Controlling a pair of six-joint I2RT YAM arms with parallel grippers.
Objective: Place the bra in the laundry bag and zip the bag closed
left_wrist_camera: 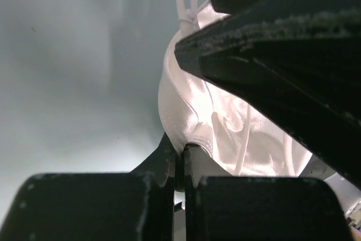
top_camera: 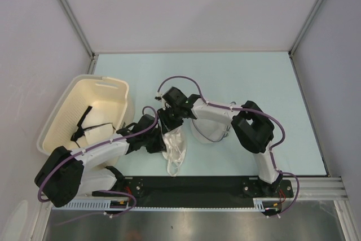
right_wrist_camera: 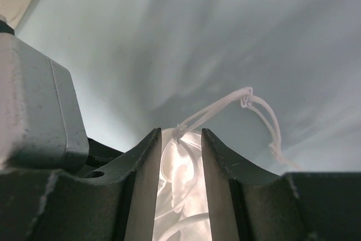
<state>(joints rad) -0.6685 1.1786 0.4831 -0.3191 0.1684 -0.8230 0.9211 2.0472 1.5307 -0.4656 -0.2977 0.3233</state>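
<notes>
Fingers (left_wrist_camera: 162, 169) of the left gripper (left_wrist_camera: 180, 155) are pressed together on a lower edge of the bra (left_wrist_camera: 225, 122), with a fold of the cloth pinched in the thin slot between them. The right gripper (right_wrist_camera: 179, 139) has its two fingers (right_wrist_camera: 145, 173) a little apart, and bunched white fabric fills the gap, but it is still closing and does not grip the garment yet. The bra is shiny white satin that catches the light in bright creased patches. It has narrow white straps; one runs down across the cup in the left wrist view, and another loops out past the right fingertips as a thin double cord (right_wrist_camera: 254, 105) with a small slider on it. From above, the bra hangs between the two grippers near the middle of the pale blue table (top_camera: 254, 77), its lower end trailing toward the near edge and a strap loop dangling at the bottom. In the left wrist view the right gripper's dark body sits just above and to the right of the cloth, close to it. A rounded white form under the right arm's forearm appears to be the laundry bag (top_camera: 206, 133), but it is mostly hidden and I cannot tell whether its zipper is open. A cream slotted basket (top_camera: 56, 122) stands at the left with a black strappy garment (top_camera: 83, 120) inside.
</notes>
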